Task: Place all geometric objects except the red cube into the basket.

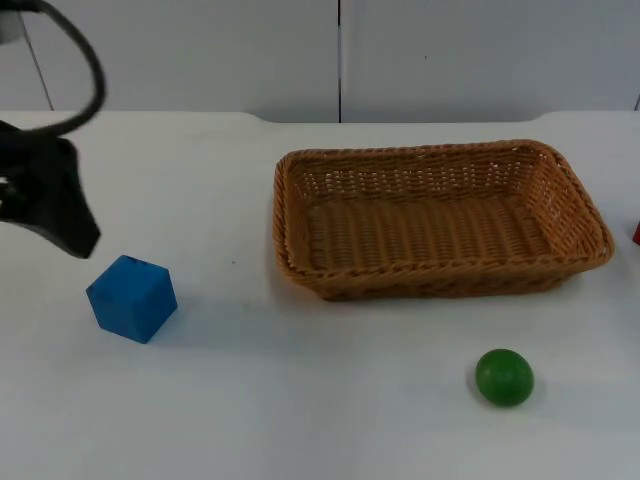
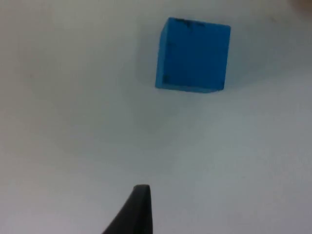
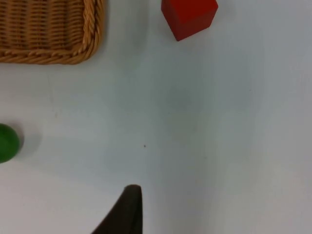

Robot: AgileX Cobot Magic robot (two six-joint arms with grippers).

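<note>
A blue cube [image 1: 132, 298] lies on the white table at the left, also seen as the blue cube [image 2: 192, 54] in the left wrist view. My left gripper [image 1: 72, 236] hangs just up and left of it, apart from it. The wicker basket [image 1: 440, 275] stands right of centre with nothing inside. In front of it rests a green ball [image 1: 503, 377]. A red cube [image 3: 189, 17] sits off the basket's right end, its edge at the table's right side [image 1: 636, 233]. My right gripper [image 3: 129, 214] hovers over bare table near the red cube, the basket corner [image 3: 53, 53] and the green ball [image 3: 7, 142].
A grey partition wall [image 1: 340, 55] closes the table at the back. White table surface [image 1: 300, 400] stretches between the blue cube and the green ball.
</note>
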